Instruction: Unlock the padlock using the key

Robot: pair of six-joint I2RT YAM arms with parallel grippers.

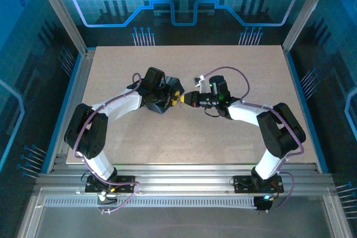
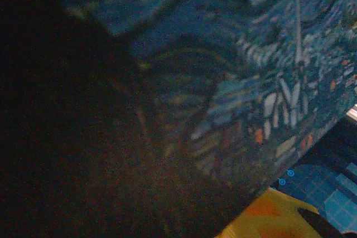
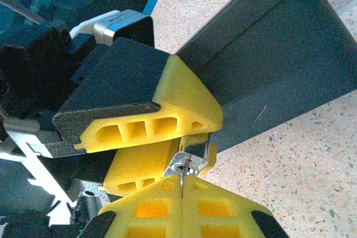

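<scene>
The small silvery padlock (image 3: 187,165) shows its keyhole face, its thin shackle (image 3: 207,149) rising behind it. It sits between the yellow fingertips (image 3: 162,110) of my left gripper (image 1: 177,98), which close on it right beside the dark swirl-patterned box (image 3: 279,54). My right gripper (image 3: 182,193) is shut on the key (image 3: 182,185), a thin blade pinched between its yellow pads with the tip at the keyhole. From above, the two grippers meet tip to tip at the table's middle, the right gripper (image 1: 187,100) pointing left. The box (image 2: 251,82) is very close to the left wrist camera.
The box (image 1: 162,107) is held up by the left gripper above the speckled tabletop (image 1: 234,65). Metal frame rails (image 1: 78,87) border the table on both sides. One yellow finger (image 2: 268,215) of the left gripper shows below the box.
</scene>
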